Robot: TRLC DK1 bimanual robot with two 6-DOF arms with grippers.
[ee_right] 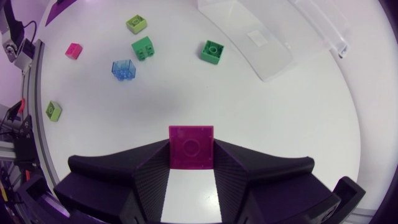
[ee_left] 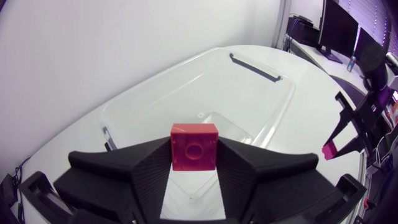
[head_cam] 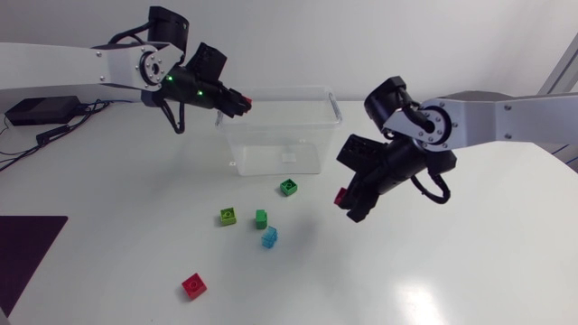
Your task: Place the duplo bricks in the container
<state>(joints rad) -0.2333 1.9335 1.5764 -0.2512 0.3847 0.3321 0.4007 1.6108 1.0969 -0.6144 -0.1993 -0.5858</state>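
My left gripper (head_cam: 238, 102) is shut on a red brick (ee_left: 194, 146) and hangs over the left rim of the clear container (head_cam: 280, 135), whose bare floor lies under the brick in the left wrist view. To the right of the container, above the table, my right gripper (head_cam: 349, 200) is shut on a magenta brick (ee_right: 191, 146). On the table lie a green brick (head_cam: 288, 187), a lime brick (head_cam: 228, 217), a second green brick (head_cam: 260, 218), a blue brick (head_cam: 269, 237) and a red brick (head_cam: 193, 285).
In the right wrist view another lime brick (ee_right: 53, 111) lies near the table's edge, apart from the others. A dark mat (head_cam: 23, 253) covers the table's front left corner. A black box with cables (head_cam: 36, 113) sits at the back left.
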